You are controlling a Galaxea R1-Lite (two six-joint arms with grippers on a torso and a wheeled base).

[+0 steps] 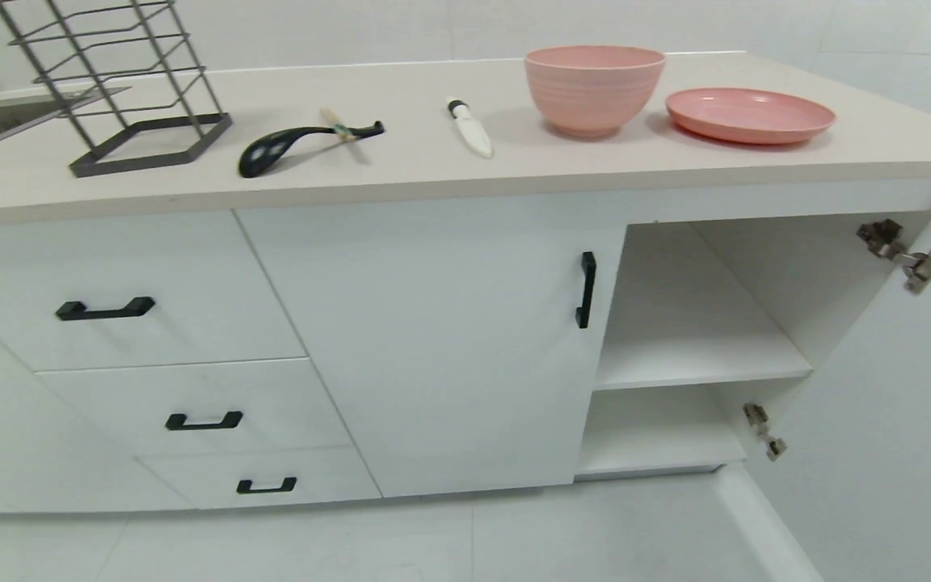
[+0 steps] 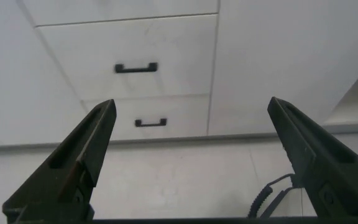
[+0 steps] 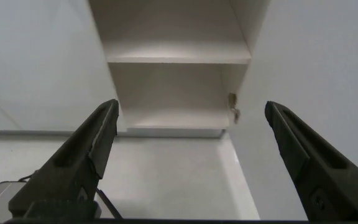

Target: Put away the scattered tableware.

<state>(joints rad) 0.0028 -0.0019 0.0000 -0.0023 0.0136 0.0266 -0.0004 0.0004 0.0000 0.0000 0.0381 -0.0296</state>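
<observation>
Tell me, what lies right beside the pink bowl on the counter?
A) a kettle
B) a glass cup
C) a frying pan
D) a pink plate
D: a pink plate lies flat on the countertop just beside the pink bowl, above the open cabinet.

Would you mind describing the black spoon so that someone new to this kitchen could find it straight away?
Start at the beige countertop above the white drawers. Right of the dark wire rack lies the black spoon, its handle crossing a wooden stick. It is the only black piece; the utensil next toward the pink bowl is white.
</observation>
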